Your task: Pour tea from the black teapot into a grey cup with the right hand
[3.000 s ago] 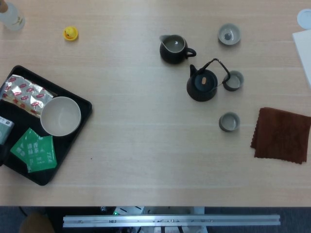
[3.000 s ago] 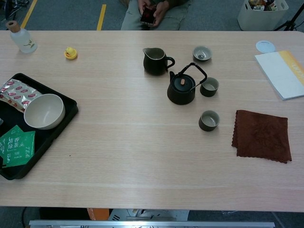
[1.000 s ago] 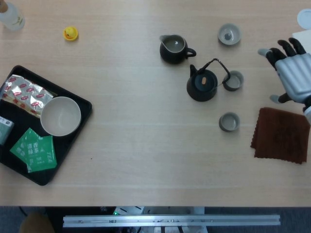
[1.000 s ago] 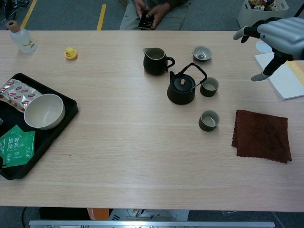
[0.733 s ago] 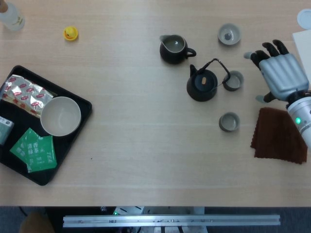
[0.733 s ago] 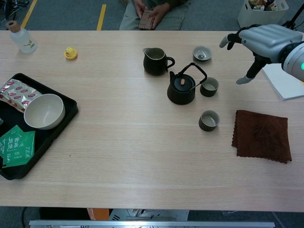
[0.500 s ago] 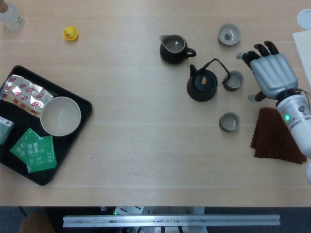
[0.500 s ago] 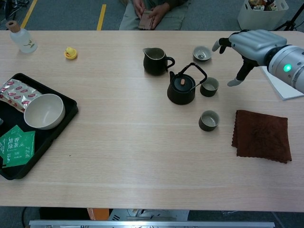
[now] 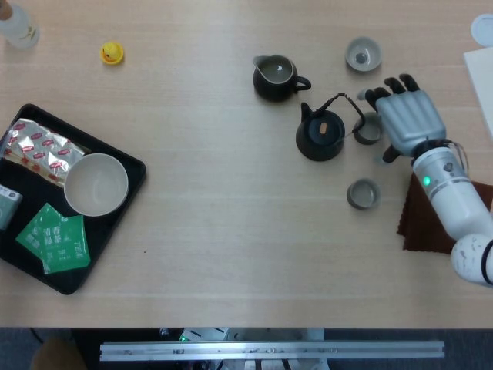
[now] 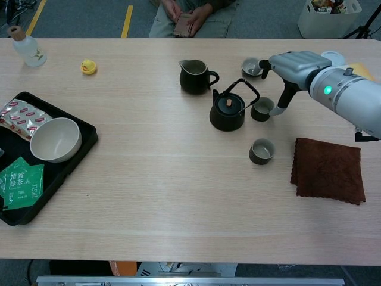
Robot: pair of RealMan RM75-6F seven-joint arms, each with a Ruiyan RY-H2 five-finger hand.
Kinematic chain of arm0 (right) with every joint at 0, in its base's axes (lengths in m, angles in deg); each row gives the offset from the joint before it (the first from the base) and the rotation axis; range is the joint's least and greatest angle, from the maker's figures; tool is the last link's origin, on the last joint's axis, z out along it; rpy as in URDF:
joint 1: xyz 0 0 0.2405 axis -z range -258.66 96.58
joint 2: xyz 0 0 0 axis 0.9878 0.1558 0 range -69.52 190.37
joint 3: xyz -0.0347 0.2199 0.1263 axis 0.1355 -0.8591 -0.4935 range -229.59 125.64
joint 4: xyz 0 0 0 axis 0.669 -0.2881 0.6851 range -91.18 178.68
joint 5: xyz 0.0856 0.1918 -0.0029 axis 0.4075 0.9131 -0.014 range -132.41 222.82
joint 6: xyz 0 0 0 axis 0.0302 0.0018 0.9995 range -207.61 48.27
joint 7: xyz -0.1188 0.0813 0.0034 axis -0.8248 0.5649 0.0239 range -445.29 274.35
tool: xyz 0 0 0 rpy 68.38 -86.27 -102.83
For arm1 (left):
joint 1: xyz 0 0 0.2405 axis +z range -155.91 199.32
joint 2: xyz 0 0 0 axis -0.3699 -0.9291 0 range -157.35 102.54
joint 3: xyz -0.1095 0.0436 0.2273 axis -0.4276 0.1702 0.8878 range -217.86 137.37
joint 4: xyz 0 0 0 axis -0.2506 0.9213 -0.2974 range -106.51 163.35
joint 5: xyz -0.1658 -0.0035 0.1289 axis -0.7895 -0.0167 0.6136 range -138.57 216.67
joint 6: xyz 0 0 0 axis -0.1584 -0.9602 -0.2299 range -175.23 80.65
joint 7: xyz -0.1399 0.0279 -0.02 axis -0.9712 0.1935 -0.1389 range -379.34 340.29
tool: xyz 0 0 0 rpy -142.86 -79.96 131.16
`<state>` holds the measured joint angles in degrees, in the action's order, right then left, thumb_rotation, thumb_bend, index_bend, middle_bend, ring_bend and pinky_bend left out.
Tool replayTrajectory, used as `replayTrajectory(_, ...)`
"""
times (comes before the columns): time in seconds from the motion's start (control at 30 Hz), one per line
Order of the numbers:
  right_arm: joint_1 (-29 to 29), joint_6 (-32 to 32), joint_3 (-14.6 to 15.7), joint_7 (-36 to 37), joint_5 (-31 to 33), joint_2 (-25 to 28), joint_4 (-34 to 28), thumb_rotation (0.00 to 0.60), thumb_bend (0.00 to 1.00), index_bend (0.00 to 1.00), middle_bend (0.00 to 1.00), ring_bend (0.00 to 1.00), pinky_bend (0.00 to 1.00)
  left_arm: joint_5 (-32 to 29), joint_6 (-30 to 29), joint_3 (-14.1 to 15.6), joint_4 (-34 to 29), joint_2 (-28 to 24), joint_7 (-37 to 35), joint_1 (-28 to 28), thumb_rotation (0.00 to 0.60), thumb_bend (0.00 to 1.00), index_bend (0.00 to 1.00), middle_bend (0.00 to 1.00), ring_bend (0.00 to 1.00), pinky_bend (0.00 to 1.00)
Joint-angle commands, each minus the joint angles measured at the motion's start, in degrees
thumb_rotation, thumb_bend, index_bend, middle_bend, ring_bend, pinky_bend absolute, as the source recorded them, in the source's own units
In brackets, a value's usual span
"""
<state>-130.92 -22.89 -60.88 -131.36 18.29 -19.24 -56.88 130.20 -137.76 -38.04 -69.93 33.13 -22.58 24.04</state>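
The black teapot (image 9: 320, 134) (image 10: 227, 113) stands mid-table with its wire handle (image 9: 344, 102) raised. Three grey cups stand by it: one right of the pot (image 9: 368, 129) (image 10: 261, 109), one nearer the front (image 9: 363, 193) (image 10: 262, 151), one further back (image 9: 363, 55) (image 10: 252, 67). My right hand (image 9: 404, 116) (image 10: 288, 67) hovers open just right of the teapot, over the cup beside it, fingers spread and holding nothing. It is a little apart from the handle. My left hand is not visible.
A black pitcher (image 9: 275, 77) stands behind the teapot. A brown cloth (image 9: 447, 220) lies at the right, papers (image 10: 356, 89) at the far right. At the left a black tray (image 9: 131, 168) holds a white bowl (image 9: 95, 184) and tea packets. A yellow duck (image 9: 112, 52) and bottle (image 10: 27, 47) sit far left.
My right hand entered from the right edge and has moved left across the table, from over the cloth and papers to beside the teapot. Teapot and cups have not moved.
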Motion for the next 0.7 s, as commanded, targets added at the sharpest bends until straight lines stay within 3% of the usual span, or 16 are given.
replayTrajectory(0.03, -1.2, 0.1, 1.0, -0.8, 0.5, -1.3, 0.4, 0.598, 0.00, 0.20, 0.26, 0.09, 0.06, -0.1, -0.1, 0.0, 0.2, 0.0, -0.2, 0.1, 0.600, 0.29, 0.07, 0.11, 0.03, 0.01)
replayTrajectory(0.7, 0.5, 2.5, 8.9, 0.4, -6.2, 1.2, -5.5, 0.598, 0.00, 0.20, 0.26, 0.10, 0.06, -0.8, -0.4, -0.1, 1.5, 0.2, -1.5, 0.6, 0.600, 0.29, 0.07, 0.11, 0.03, 0.01)
